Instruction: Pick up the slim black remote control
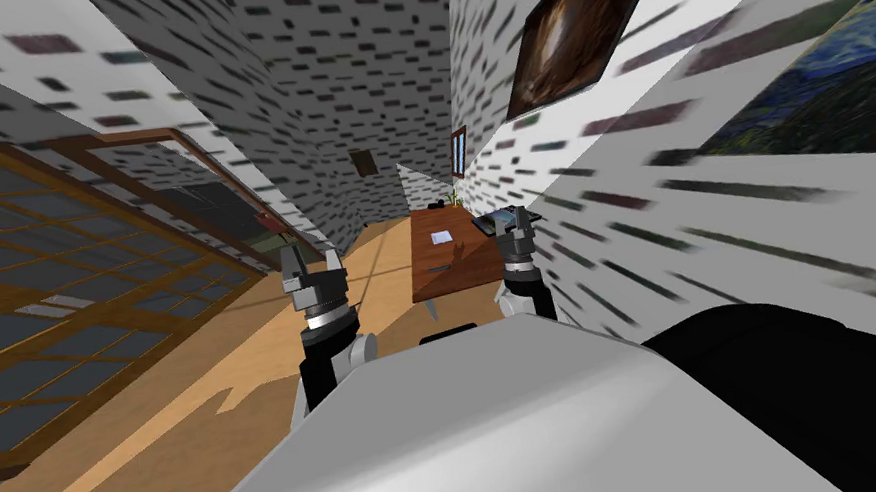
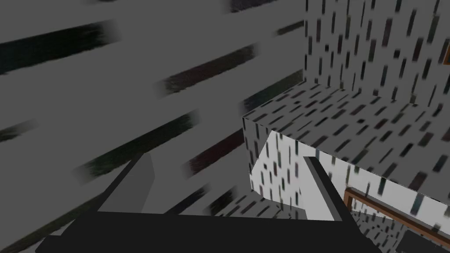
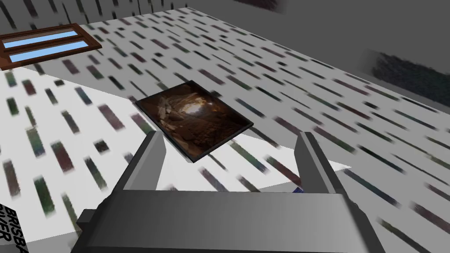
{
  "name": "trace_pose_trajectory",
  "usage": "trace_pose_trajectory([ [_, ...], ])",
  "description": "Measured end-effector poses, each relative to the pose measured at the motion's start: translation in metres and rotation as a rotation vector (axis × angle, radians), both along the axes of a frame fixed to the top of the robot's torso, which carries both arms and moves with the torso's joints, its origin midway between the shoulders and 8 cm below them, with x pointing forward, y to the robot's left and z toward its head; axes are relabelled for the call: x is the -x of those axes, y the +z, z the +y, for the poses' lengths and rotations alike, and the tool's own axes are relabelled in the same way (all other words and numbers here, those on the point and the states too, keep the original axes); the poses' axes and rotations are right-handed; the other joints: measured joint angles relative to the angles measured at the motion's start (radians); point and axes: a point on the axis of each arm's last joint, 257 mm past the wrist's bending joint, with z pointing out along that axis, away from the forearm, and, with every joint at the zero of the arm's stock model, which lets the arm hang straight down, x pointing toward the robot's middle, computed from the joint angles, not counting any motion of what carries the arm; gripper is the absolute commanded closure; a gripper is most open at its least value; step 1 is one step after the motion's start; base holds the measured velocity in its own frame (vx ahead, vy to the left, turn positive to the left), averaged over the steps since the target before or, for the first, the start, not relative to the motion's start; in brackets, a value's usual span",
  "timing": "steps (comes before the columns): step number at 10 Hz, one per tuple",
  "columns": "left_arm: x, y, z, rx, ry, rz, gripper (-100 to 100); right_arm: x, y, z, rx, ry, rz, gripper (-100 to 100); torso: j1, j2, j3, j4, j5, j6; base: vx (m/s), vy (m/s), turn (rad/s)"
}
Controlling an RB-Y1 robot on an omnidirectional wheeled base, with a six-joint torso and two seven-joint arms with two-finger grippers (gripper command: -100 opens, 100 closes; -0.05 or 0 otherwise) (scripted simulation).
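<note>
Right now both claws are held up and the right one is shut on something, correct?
Not quite. The right claw is open and empty, as the right wrist view shows. It and the left claw are indeed held up.

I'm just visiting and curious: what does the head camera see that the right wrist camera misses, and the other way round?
The head view adds the left pincer, a wooden floor, and a brown table far ahead carrying a white sheet and dark items too small to name. The right wrist view adds a close look at the right pincer's two fingers, standing well apart with nothing between them. Both share the right pincer itself, the framed brown picture on the speckled wall, and a small wood-framed window.
</note>
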Motion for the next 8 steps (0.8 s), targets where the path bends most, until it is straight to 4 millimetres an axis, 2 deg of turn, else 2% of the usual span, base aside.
trace_pose_trajectory([
  [4,0.000,0.000,0.000,0.000,0.000,0.000,0,0.000,-0.003,0.010,0.127,0.024,0.010,-100,-0.006,-0.001,-0.001,0.000,-0.001,0.000,0.012,-0.079,0.275],
  [6,0.000,0.000,0.000,0.000,0.000,0.000,0,-0.001,-0.009,0.014,0.206,0.031,0.021,-100,-0.008,0.000,0.000,0.000,-0.002,0.000,-0.012,-0.107,0.395],
  [8,0.000,0.000,0.000,0.000,0.000,0.000,0,-0.002,-0.016,0.018,0.272,0.037,0.035,-100,-0.006,0.000,0.000,0.000,-0.001,0.000,-0.011,-0.063,0.233],
])
